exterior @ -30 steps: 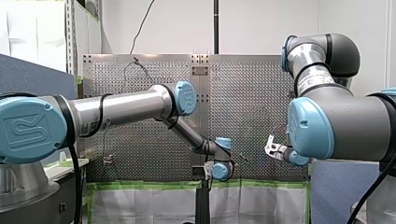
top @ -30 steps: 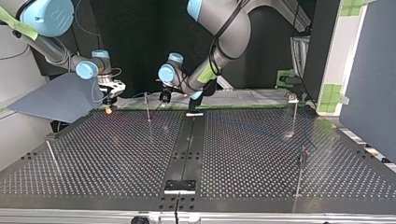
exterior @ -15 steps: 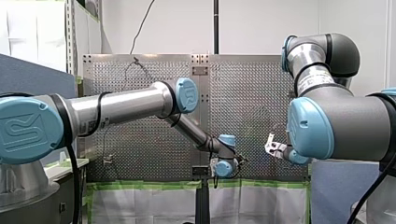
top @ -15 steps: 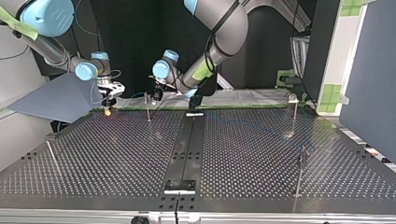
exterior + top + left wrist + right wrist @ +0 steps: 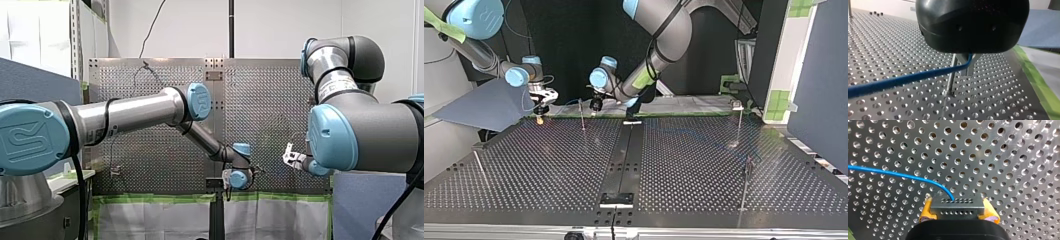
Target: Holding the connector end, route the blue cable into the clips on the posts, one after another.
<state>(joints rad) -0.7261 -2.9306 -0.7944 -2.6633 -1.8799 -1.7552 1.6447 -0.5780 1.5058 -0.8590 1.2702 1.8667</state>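
Left pincer [image 5: 967,72] is pinching the blue cable [image 5: 910,79] beside the post [image 5: 950,83] for clipping; right pincer [image 5: 958,212] is anchoring the connector [image 5: 957,204].

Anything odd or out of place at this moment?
Nothing stands out: my right gripper clamps the connector squarely, the blue cable leaves it unkinked, and my left gripper holds the cable beside an upright post.

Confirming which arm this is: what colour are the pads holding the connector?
Yellow pads, best seen in right wrist view.
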